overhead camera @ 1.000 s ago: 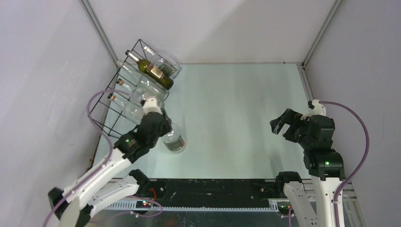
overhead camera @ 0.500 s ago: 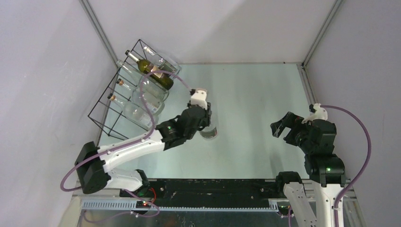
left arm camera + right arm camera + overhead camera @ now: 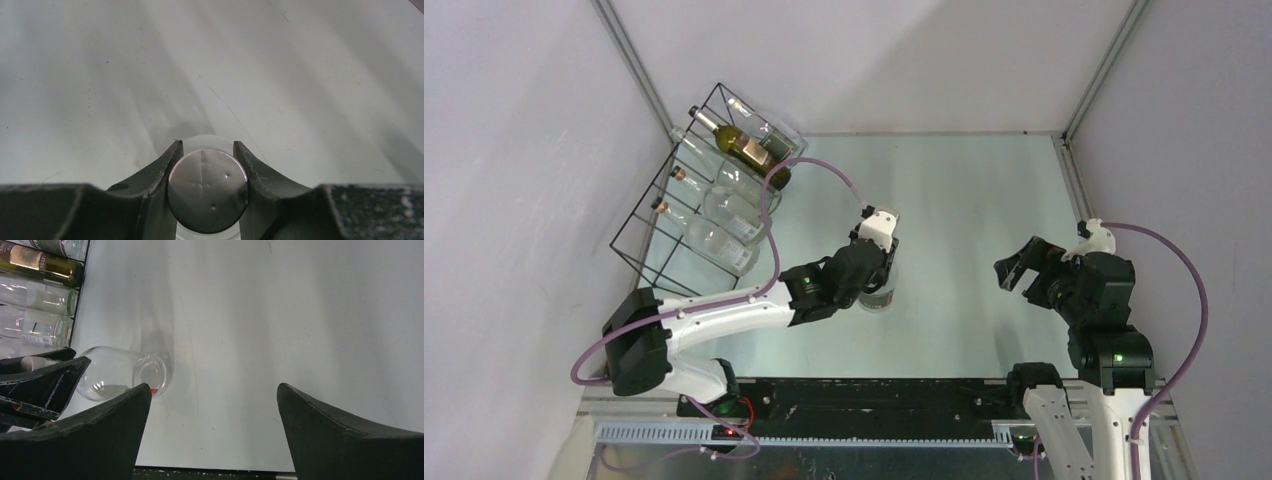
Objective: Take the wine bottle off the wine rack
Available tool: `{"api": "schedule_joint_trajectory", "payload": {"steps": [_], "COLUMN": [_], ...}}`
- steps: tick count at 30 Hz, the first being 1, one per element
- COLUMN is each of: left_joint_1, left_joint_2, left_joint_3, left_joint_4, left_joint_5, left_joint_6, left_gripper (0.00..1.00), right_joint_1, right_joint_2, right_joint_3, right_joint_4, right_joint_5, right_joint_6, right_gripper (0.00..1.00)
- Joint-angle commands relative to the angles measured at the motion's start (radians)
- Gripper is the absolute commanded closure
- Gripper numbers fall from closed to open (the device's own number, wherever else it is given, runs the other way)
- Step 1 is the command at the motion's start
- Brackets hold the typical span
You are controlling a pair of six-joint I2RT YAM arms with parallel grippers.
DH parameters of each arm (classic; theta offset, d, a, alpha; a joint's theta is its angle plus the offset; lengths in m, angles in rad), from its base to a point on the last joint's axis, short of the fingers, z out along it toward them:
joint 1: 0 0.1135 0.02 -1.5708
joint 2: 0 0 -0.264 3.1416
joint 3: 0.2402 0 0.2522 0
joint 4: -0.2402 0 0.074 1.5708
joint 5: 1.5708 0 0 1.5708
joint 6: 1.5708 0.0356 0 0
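My left gripper is shut on the dark capped top of a clear glass wine bottle, which stands on the middle of the table, away from the wine rack. In the left wrist view the round cap sits pinched between both fingers. The right wrist view shows the same wine bottle from the side, its base on the table. My right gripper stands open at the right with nothing between its fingers.
The black wire rack at the back left holds a dark green bottle with a gold label and several clear bottles. White walls close in the left, back and right sides. The arm bases line the near edge.
My left arm has swung right, carrying the clear bottle from beside the rack to the table's middle. The right gripper has stayed open and barely shifted.
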Motion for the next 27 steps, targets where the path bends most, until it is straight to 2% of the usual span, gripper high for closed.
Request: {"api": "schedule_joint_trajectory", "payload": {"steps": [1, 5, 10, 14, 17, 20, 22, 27], "left_joint_1": [-0.007, -0.008, -0.009, -0.009, -0.009, -0.009, -0.009, -0.009], "left_joint_2": [-0.054, -0.067, -0.077, -0.086, -0.088, -0.079, -0.09, -0.182], "left_joint_3": [0.007, -0.027, -0.052, -0.062, -0.022, 0.072, 0.115, 0.164], "left_joint_4": [0.19, 0.197, 0.198, 0.19, 0.132, 0.032, -0.034, -0.124], "left_joint_5": [-0.067, -0.073, -0.082, -0.092, -0.098, -0.092, -0.094, -0.089], "left_joint_6": [-0.003, -0.023, -0.051, -0.066, -0.081, -0.095, -0.099, -0.097], "left_gripper": [0.76, 0.59, 0.48, 0.34, 0.27, 0.11, 0.04, 0.0], "right_joint_1": [0.004, 0.005, 0.005, 0.005, 0.005, 0.004, 0.005, 0.07], "right_joint_2": [0.0, 0.008, 0.019, 0.024, 0.037, 0.06, 0.073, 0.099], "right_joint_3": [-0.002, -0.009, -0.013, -0.013, -0.013, -0.018, -0.022, -0.038], "right_joint_4": [0.006, 0.003, 0.0, 0.002, 0.008, 0.039, 0.074, 0.174], "right_joint_5": [-0.02, -0.02, -0.014, -0.025, -0.086, -0.159, -0.194, -0.211], "right_joint_6": [0.008, 0.01, 0.01, -0.01, -0.056, -0.056, -0.046, -0.006], "right_gripper": [0.0, 0.0, 0.0, 0.0, 0.01, 0.0, 0.0, 0.0]}}
